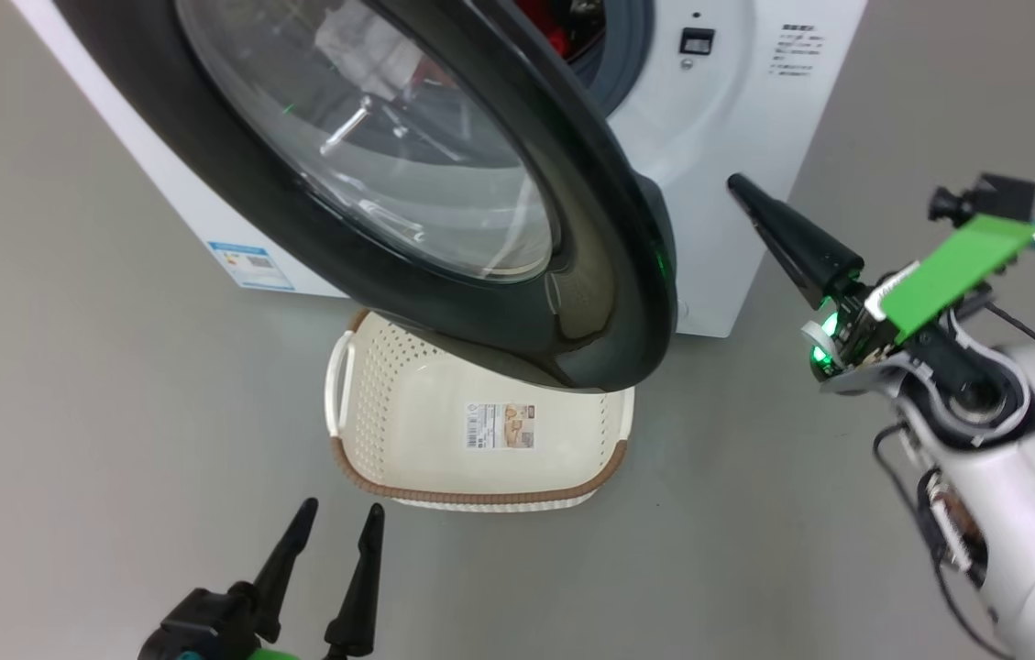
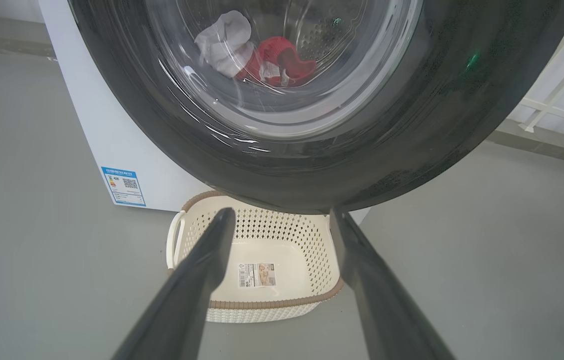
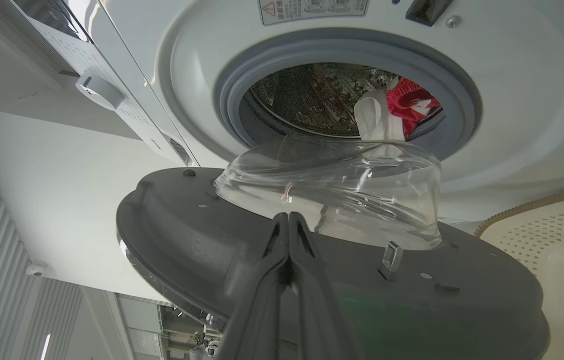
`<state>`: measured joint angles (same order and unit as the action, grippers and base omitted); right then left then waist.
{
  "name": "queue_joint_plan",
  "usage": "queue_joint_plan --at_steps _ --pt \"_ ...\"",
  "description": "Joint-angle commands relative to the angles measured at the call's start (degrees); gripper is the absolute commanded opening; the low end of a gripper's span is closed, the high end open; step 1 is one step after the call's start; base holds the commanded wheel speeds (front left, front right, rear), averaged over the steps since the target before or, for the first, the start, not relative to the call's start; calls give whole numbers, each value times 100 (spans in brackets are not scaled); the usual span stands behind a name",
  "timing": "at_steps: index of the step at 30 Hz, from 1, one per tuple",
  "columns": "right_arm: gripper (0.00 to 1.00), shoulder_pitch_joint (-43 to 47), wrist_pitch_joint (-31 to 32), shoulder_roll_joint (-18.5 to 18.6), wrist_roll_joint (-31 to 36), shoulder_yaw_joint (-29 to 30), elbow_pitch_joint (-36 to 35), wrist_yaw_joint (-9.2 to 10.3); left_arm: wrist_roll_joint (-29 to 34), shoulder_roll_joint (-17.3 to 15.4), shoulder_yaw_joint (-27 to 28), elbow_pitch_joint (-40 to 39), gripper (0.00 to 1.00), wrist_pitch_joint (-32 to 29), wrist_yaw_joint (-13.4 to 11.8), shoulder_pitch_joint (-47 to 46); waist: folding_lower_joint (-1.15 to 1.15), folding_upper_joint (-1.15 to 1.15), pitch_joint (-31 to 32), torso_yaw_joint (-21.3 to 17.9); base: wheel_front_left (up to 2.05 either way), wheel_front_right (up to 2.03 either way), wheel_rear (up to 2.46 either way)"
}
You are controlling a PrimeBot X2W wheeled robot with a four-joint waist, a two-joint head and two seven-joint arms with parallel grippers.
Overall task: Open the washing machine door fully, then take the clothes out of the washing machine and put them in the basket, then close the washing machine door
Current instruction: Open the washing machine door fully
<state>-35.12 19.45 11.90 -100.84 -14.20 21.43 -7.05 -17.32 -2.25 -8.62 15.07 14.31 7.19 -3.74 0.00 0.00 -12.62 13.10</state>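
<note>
Washing machine door (image 1: 389,174): part-open, not yet swung fully, lower rim hanging over the far side of the basket (image 1: 480,495). Clothes (image 3: 396,107): red and white, inside the drum (image 3: 311,100) of the washing machine (image 1: 737,137), close to the mouth. Right gripper (image 1: 746,194): fingers pressed together, empty, just beside the door's free edge on its inner side; contact not determinable. Left gripper (image 1: 341,509): spread, empty, held up in the air, well short of the basket. Likely hazards: pinched tip sliding off the glossy rim or the bulging glass bowl (image 3: 331,185); door drifting back toward the opening; snagging on the latch tongue (image 3: 390,256). Open room: floor (image 1: 68,412) left and right of the basket; tight under the door's lower edge.
</note>
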Motion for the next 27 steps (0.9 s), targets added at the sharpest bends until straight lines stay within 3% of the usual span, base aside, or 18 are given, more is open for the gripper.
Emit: queue_joint_plan --at_steps 1,13,27 --pt "0 -212 102 14 -34 -84 -98 -44 -31 -63 157 -97 100 69 30 -111 0 0 -31 45 0 0 0" --pt "0 -1214 2042 8 -448 -481 1439 -44 -176 -63 24 -53 100 69 30 -168 0 0 -108 303 0 0 0" --pt "0 -711 2649 -380 -302 -807 1468 -44 -134 -63 6 -5 100 69 30 87 0 0 397 645 0 0 0"
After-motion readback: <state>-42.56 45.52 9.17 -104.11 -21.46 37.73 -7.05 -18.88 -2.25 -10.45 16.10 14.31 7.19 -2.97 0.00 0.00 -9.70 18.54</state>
